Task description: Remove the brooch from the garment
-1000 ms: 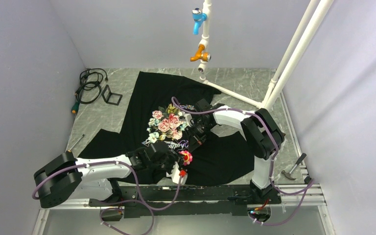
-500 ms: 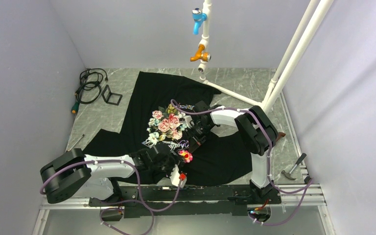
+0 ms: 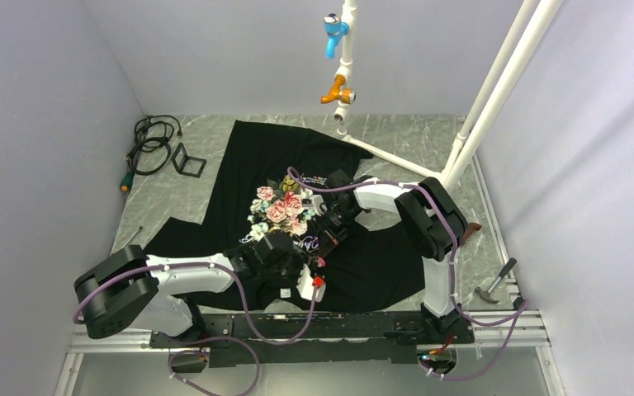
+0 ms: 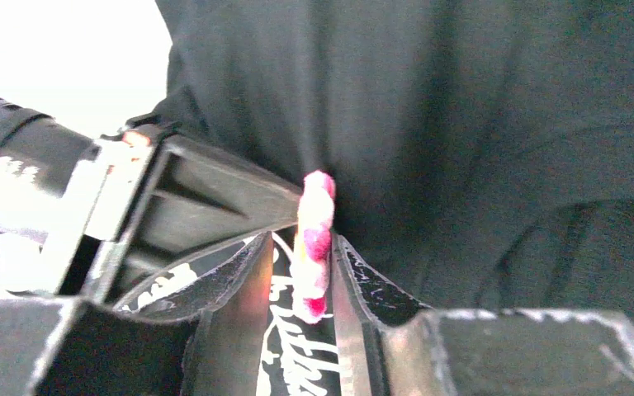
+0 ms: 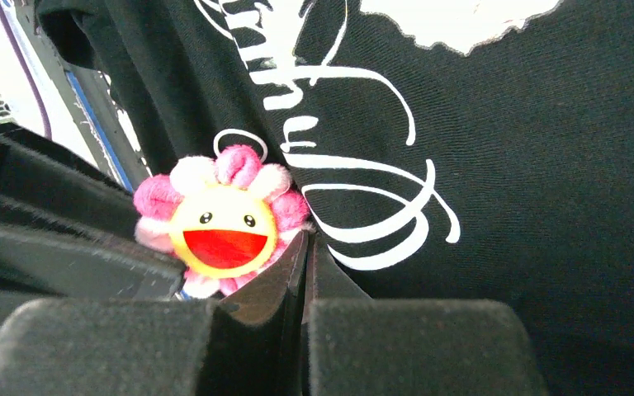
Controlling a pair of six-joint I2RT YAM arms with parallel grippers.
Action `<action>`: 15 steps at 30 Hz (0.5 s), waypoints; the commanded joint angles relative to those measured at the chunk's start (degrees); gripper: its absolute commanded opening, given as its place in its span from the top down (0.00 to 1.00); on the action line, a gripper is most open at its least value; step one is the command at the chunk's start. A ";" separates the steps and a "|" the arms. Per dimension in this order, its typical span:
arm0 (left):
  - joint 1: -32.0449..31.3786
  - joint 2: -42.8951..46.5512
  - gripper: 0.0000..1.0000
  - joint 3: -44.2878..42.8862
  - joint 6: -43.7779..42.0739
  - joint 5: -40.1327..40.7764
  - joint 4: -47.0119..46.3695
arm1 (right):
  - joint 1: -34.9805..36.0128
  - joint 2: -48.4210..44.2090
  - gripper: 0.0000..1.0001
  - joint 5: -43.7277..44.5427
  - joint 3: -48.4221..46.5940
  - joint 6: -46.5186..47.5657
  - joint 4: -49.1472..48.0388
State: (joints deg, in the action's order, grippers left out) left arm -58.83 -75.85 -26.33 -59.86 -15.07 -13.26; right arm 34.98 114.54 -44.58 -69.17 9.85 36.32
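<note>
Standing edge-on, brooch (image 4: pixel 314 247) between left tool (image 4: pixel 301 285) jaws

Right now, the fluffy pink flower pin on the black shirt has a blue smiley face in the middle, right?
Not blue. The smiley face in the middle of the pink flower pin is yellow, as the right wrist view shows. The rest is right: it is fluffy, pink, and on the black shirt.
</note>
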 commanded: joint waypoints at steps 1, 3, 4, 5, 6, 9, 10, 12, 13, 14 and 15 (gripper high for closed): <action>1.90 0.10 0.64 -4.28 4.02 -0.23 0.27 | 0.17 1.50 1.00 4.32 -0.37 2.72 -2.47; 2.75 -0.19 0.67 -5.20 4.28 -0.94 1.18 | 0.17 1.23 1.00 3.46 -0.33 2.92 -2.41; 3.40 -0.40 0.71 -5.66 4.65 -1.31 1.62 | 0.17 1.03 1.00 2.83 -0.29 2.98 -2.39; 3.98 -0.63 0.74 -6.46 5.15 -1.85 2.54 | 0.17 0.85 1.00 2.21 -0.20 2.91 -2.51; 4.54 -1.00 0.79 -7.31 5.82 -2.56 3.78 | 0.17 0.59 1.00 1.54 -0.18 2.82 -2.62; 6.49 -1.85 0.90 -10.15 8.97 -4.96 8.17 | 0.11 -0.18 1.00 0.07 -0.05 2.42 -2.98; 7.04 -2.11 0.94 -11.10 9.79 -6.39 9.80 | -0.18 -0.72 1.00 0.02 0.10 2.26 -3.12; 7.88 -2.72 1.00 -12.74 11.28 -8.53 12.75 | -1.19 -2.52 1.00 0.06 0.73 1.67 -3.85; 8.22 -2.92 1.00 -13.38 11.88 -9.43 14.08 | -2.09 -3.86 1.00 -0.09 1.09 1.36 -4.11; 8.45 -3.07 1.00 -13.88 12.68 -10.06 15.44 | -2.94 -4.95 1.00 -0.34 1.52 0.80 -4.48; 8.72 -3.13 1.00 -14.32 13.33 -10.84 16.28 | -3.90 -6.22 1.00 -0.79 2.03 0.26 -4.95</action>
State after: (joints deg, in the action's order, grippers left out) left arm -51.13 -78.54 -37.28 -50.85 -20.21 -2.37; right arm 34.15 113.80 -45.45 -68.42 10.15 35.20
